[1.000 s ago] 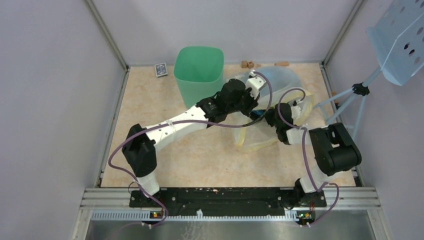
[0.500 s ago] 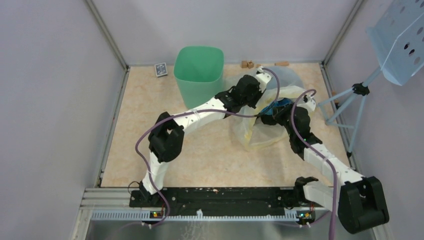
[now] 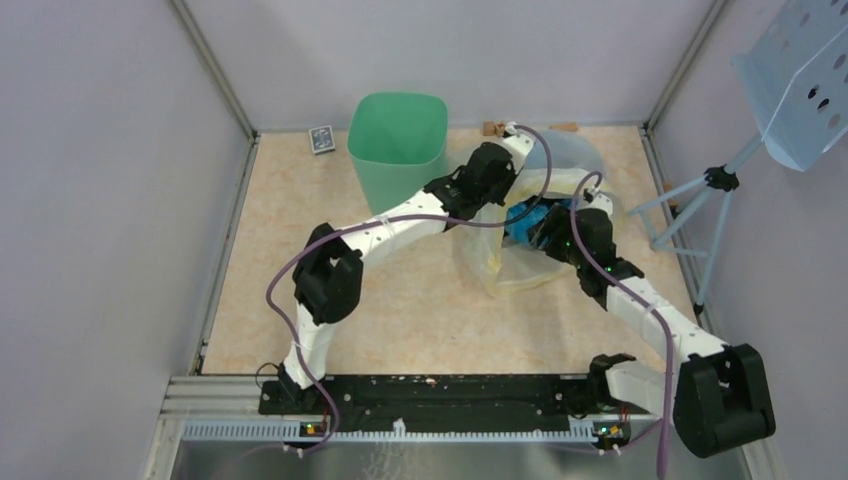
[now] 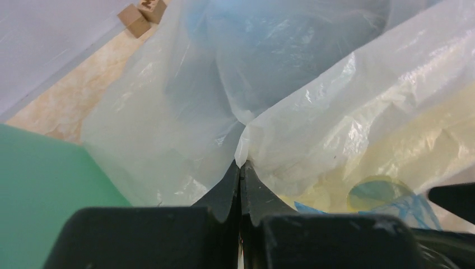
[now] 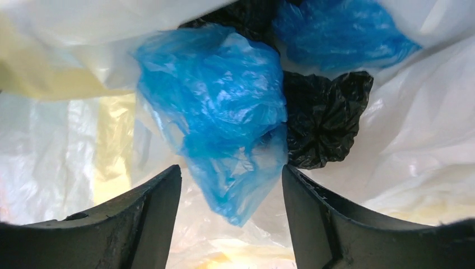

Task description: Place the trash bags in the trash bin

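The green trash bin [image 3: 397,145] stands at the back, left of a heap of trash bags. My left gripper [image 3: 499,200] is shut on a fold of a pale translucent trash bag [image 4: 313,129], pinched at the fingertips [image 4: 241,166]; the bin's wall [image 4: 33,190] shows at lower left. Inside the yellowish bag [image 3: 515,268] lie a crumpled bright blue bag [image 5: 218,106] and a black one [image 5: 322,120]. My right gripper [image 5: 231,179] stands open in that bag's mouth, and the blue bag's tip hangs loose between its fingers. A light blue bag [image 3: 572,155] lies behind.
A small dark card box [image 3: 321,139] sits left of the bin by the back wall. Wooden blocks [image 3: 495,128] lie along the back edge. A tripod [image 3: 715,182] carrying a perforated blue panel stands at the right wall. Grey walls close the table on three sides.
My right gripper has opened and risen a little at the bags, with the elbow swinging outward. My left arm reached farther back-right, still pinching the bag.
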Motion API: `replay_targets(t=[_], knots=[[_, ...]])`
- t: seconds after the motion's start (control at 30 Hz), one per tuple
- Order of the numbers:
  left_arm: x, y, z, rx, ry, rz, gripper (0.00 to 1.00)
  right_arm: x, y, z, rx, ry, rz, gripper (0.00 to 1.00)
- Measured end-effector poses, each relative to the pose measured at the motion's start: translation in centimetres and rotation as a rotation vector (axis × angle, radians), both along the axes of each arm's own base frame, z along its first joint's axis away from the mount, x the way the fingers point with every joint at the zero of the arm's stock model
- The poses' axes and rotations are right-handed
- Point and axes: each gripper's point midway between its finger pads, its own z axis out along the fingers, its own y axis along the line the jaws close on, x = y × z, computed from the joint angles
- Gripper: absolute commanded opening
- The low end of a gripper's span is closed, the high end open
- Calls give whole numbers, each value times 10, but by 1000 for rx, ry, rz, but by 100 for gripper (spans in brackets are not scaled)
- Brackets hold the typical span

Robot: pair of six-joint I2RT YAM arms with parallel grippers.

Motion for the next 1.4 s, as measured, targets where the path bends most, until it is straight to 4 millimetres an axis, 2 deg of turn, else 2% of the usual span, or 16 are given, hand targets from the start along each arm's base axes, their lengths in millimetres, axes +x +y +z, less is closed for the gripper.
replay_targets(t=[0.1, 0.2, 0.3, 0.37, 0.43, 0.53, 0.6, 0.67, 0.77, 0.83, 0.93, 1.0, 1.07, 1.13, 1.27, 1.4], knots=[[15, 12, 1, -4, 15, 44, 0, -4, -3, 19, -42, -37, 32, 68], [45, 22, 12, -43, -1, 75, 9, -3, -5, 49, -89, -99, 66, 68], [65, 35, 17, -55, -12, 88, 19, -2, -8, 84, -150, -178, 100, 67], [70, 41, 17, -54, -9, 81, 31, 0, -10, 107, -188, -221, 113, 67], [65, 39, 15, -55, -4, 54, 52, 3, -11, 131, -214, -261, 122, 67], [42, 31, 9, -56, 37, -17, 72, 7, -10, 158, -230, -308, 132, 68], [25, 25, 11, -66, 58, -70, 76, 12, -9, 171, -235, -322, 133, 68], [2, 20, 18, -88, 85, -121, 77, 19, -7, 175, -239, -315, 135, 68], [-38, 14, 37, -136, 112, -186, 78, 31, -3, 169, -243, -273, 146, 68], [-63, 11, 48, -162, 122, -213, 78, 36, 0, 157, -246, -228, 157, 69], [-99, 4, 61, -197, 137, -238, 77, 36, 2, 140, -248, -162, 176, 73], [-118, 2, 61, -214, 159, -241, 75, 31, 3, 135, -250, -136, 190, 73], [-127, 7, 54, -218, 186, -211, 74, 27, 3, 134, -255, -126, 205, 80], [-127, 17, 45, -217, 208, -168, 73, 20, 4, 133, -255, -115, 225, 83], [-134, 39, 18, -223, 279, -98, 71, -3, 8, 138, -232, -102, 278, 85], [-150, 50, -1, -266, 334, -84, 71, -29, 19, 141, -237, -96, 360, 86]])
